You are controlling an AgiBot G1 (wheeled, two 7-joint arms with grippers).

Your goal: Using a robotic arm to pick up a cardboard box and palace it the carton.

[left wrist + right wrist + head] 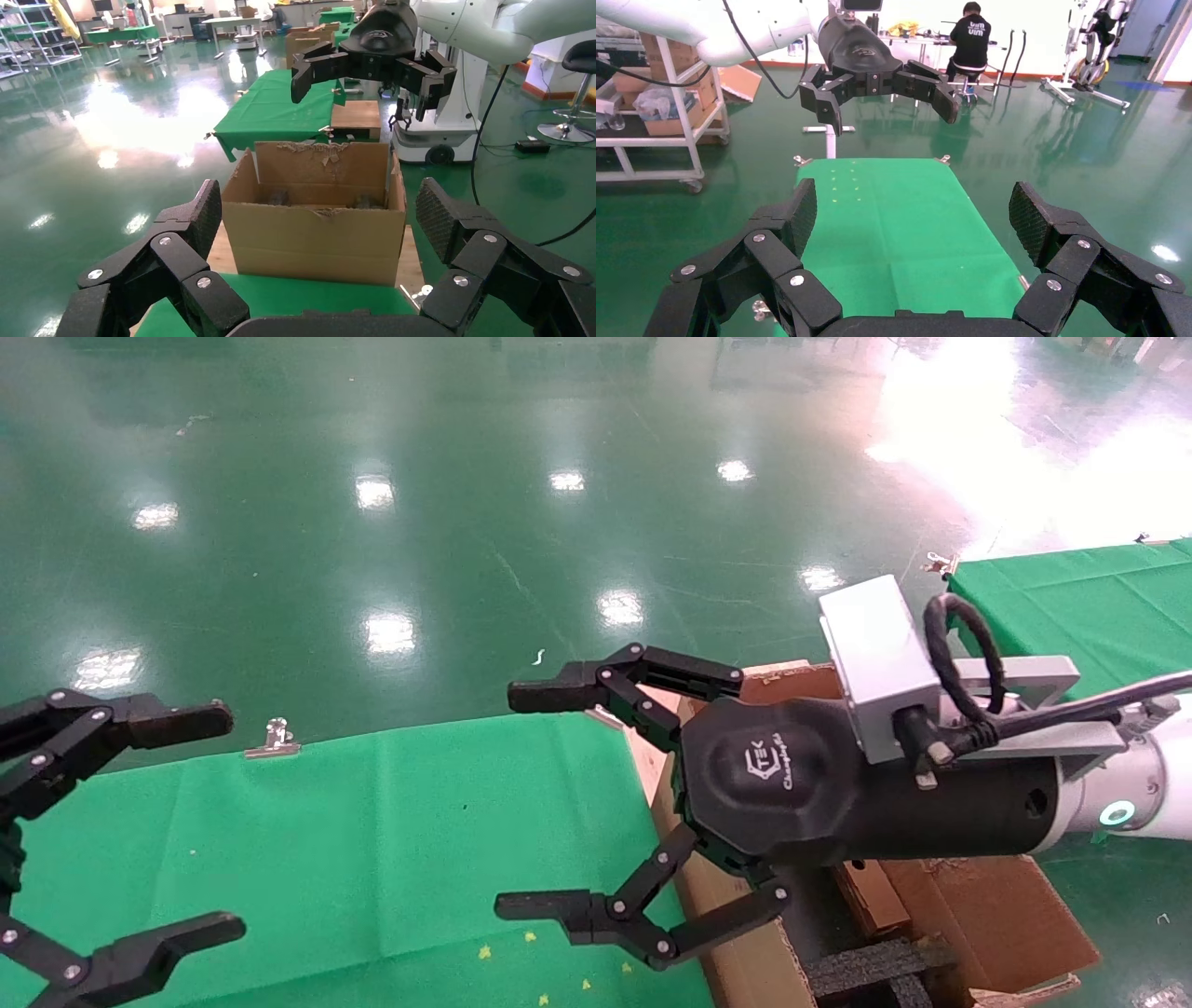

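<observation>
My right gripper point(510, 800), on the white arm with the teal ring point(1116, 814), hangs open and empty over the near end of the green table, beside the carton. The carton point(736, 961) is large and brown with torn flaps and black foam point(871, 966) inside; the gripper's body covers much of it. In the left wrist view the carton point(316, 232) stands open beyond the table end, with the right gripper point(365, 78) above it. My left gripper point(231, 822) is open and empty at the table's left end. The small taped cardboard box is not in view.
The green cloth table point(372, 822) lies between the grippers, held by metal clips point(272, 740). A second green table point(1071, 589) stands at the right. Glossy green floor lies all around. The right wrist view shows a shelf cart point(659, 105) and a seated person point(968, 38) far off.
</observation>
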